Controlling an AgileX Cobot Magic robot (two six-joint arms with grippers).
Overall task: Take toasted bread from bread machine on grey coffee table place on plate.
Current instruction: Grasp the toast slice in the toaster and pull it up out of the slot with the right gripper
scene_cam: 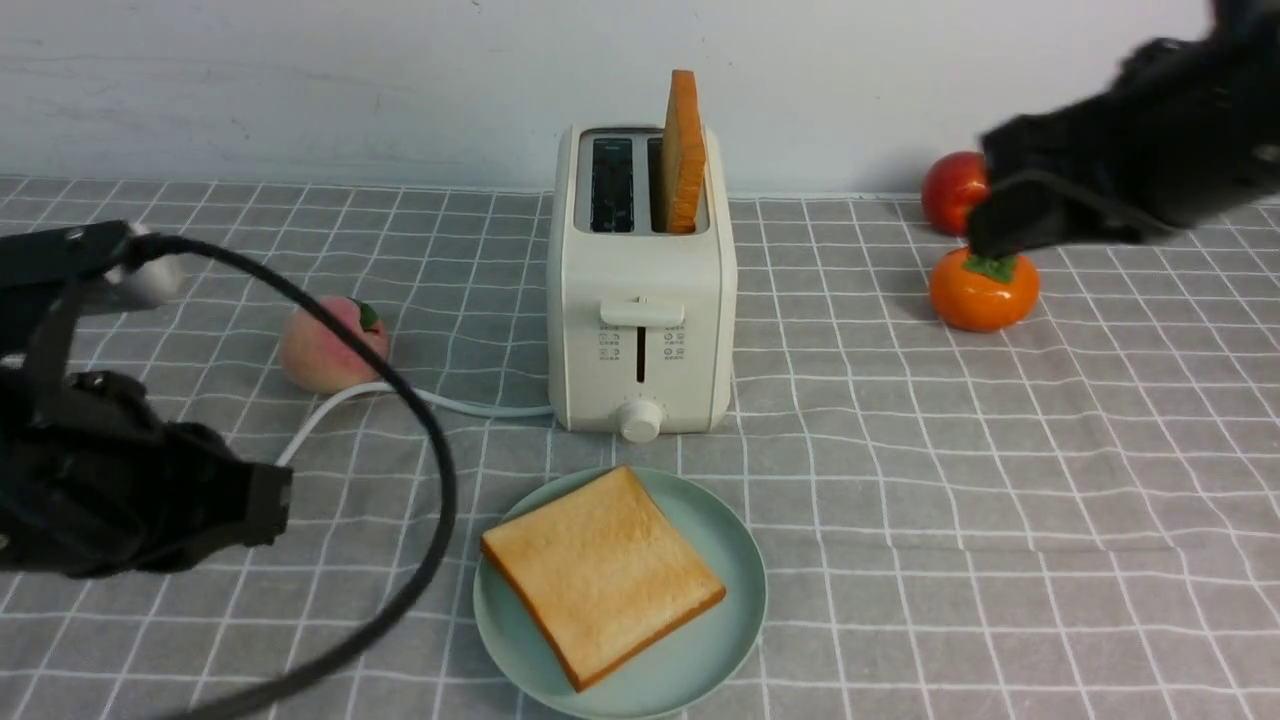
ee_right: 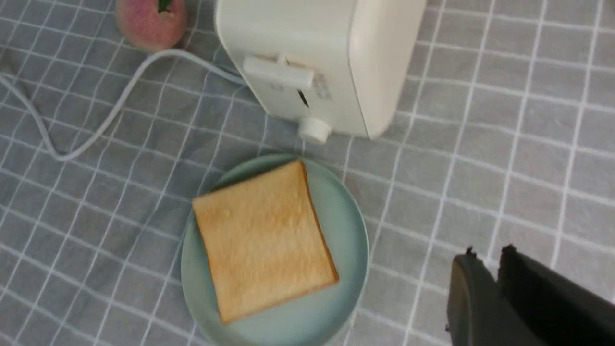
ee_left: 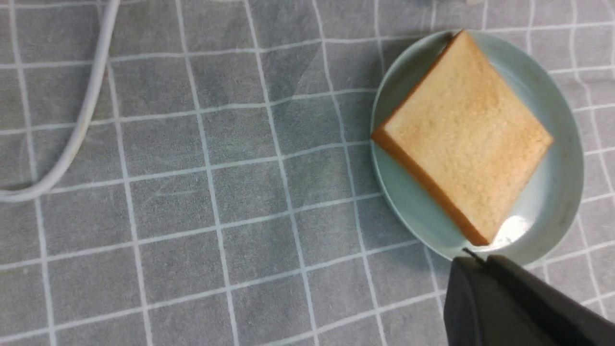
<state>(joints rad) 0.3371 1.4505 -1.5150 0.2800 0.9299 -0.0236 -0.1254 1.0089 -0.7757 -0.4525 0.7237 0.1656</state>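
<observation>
One toast [scene_cam: 603, 575] plated; one in toaster [scene_cam: 640, 330].

The table [scene_cam: 1000, 500] wears grey cloth crossed by a white grid, and the bread machine [scene_cam: 640, 300] and its cord [scene_cam: 470, 405] are cream-white. The toasted bread [scene_cam: 603, 575] is pale gold with orange-brown crust, on a mint-green plate [scene_cam: 745, 610]. The peach [scene_cam: 330, 345] is blush pink, the persimmon [scene_cam: 983, 292] orange with a green cap, and the round fruit [scene_cam: 950, 190] behind it red.
</observation>
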